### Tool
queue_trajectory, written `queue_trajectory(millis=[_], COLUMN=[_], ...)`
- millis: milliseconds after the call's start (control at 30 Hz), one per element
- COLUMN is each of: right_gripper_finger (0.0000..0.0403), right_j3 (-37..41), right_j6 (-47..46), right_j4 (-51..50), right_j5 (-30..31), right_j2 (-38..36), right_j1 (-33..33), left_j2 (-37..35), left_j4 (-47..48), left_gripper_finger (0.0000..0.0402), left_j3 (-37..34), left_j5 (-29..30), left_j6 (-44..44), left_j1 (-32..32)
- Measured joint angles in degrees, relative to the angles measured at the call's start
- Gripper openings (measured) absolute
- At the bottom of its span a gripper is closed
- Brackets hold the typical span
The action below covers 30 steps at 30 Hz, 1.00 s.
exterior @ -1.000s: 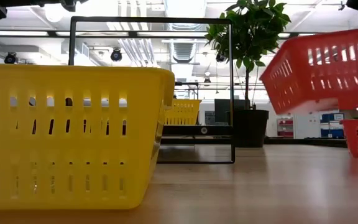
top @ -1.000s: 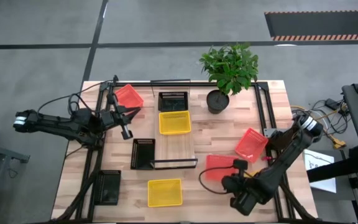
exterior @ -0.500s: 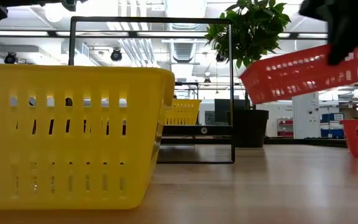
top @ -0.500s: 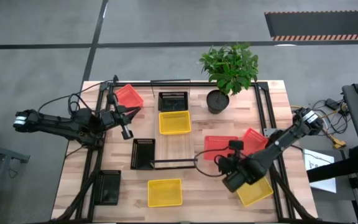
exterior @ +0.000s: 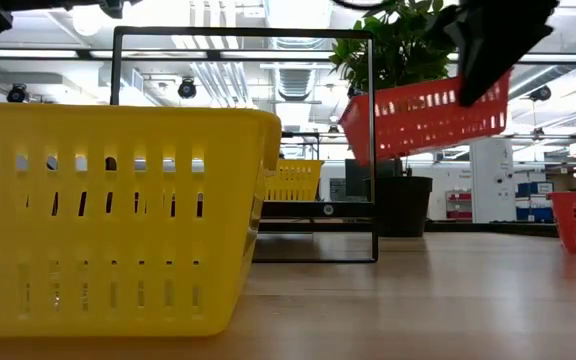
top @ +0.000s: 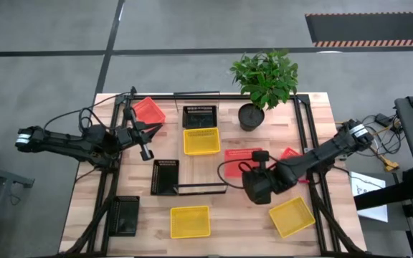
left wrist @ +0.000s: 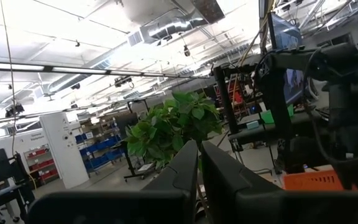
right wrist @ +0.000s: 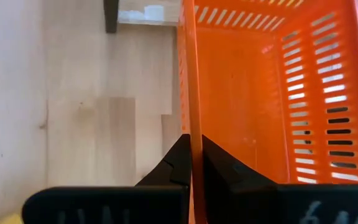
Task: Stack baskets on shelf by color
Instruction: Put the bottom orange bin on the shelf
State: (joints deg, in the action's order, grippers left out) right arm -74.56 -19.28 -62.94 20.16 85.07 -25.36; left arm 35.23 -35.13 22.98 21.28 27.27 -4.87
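Note:
My right gripper (right wrist: 191, 148) is shut on a red basket (top: 244, 155), which hangs in the air just right of the shelf (top: 205, 168). The shelf carries a black basket (top: 199, 116) and a yellow basket (top: 201, 141). In the low view the red basket (exterior: 423, 115) hangs tilted below my right gripper (exterior: 483, 60). My left gripper (top: 144, 149) is shut on nothing over the table's left side, near another red basket (top: 149, 111). It points up into the room in its wrist view (left wrist: 199, 155). My right gripper pinches the rim of one wall (right wrist: 188, 118) of the red basket, one finger inside the basket and one outside. The fingers come from above, slanting down. The basket is lifted clear of the table and hangs tilted, its end toward the shelf lower (exterior: 363, 125).
Two black baskets (top: 165, 177) (top: 125, 215) and a yellow basket (top: 190, 221) lie at the near left. Another yellow basket (top: 291, 216) lies at the near right. A red basket (top: 291, 153) shows beside my right arm, and a potted plant (top: 253, 115) stands at the far edge.
My right gripper has swung from the near right toward the far edge and the shelf, rising a little and rolling. The red basket has gone with it, lifted and turned. A yellow basket at the near right has come into sight behind the arm.

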Motion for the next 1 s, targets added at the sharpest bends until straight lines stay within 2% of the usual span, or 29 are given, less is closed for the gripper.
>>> queue_trajectory(millis=[633,1000], right_gripper_finger=[0.0008,0.0008], right_j3=[0.0,0.0], right_j6=[12.4,13.7], right_j4=[10.5,15.6], right_j5=[-8.6,-11.3], right_j2=[0.2,0.3], right_j1=[7.0,8.7], left_j2=[0.4,0.4], left_j4=[-0.4,-0.4], left_gripper_finger=[0.0006,0.0006], left_j3=[0.0,0.0], left_j5=[0.0,0.0], left_j6=[0.0,0.0], left_j1=[0.0,0.0])
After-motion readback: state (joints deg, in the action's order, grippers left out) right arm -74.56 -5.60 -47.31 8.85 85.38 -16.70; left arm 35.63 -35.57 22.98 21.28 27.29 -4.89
